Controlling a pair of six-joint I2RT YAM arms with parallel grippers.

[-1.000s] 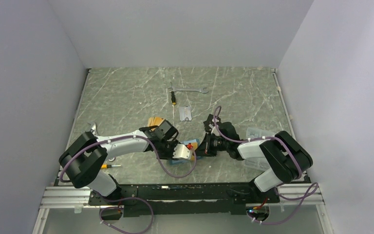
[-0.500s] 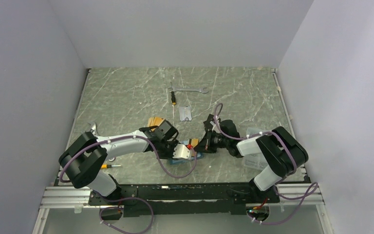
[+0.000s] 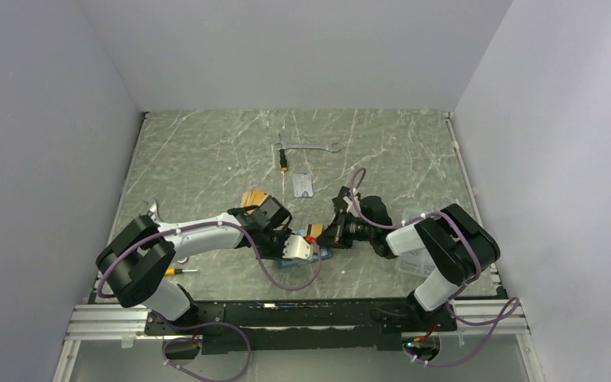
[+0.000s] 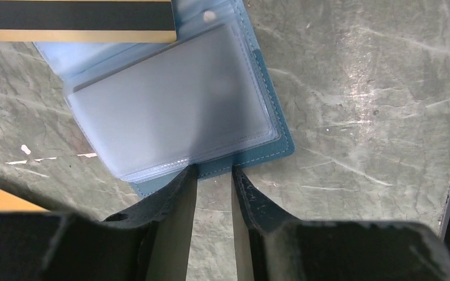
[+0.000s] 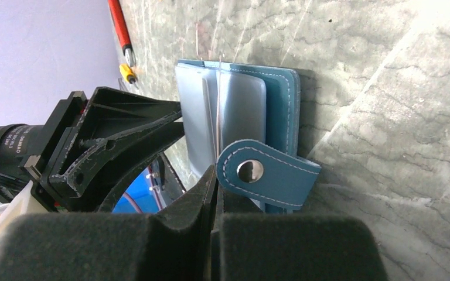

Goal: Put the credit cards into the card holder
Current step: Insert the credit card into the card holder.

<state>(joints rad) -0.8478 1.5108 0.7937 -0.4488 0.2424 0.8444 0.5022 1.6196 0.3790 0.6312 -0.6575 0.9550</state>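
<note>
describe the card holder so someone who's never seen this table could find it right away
On the grey marbled table, look by the middle of the near edge. The card holder lies open there, with a gold, black-striped card over one corner. It alone is teal blue, with pale stitching, clear sleeves and a rounded snap tab.

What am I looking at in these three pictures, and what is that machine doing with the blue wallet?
These are two robot arms bolted to a marbled table, each ending in a two-finger hand. One picture looks down from above; the other two come from a camera on each wrist. The right hand is shut on a gold card, holding it at the open blue card holder. The left hand, fingers slightly apart, sits at the holder's edge. Also on the table: more orange cards, a wrench, a small screwdriver and a clear packet.
</note>
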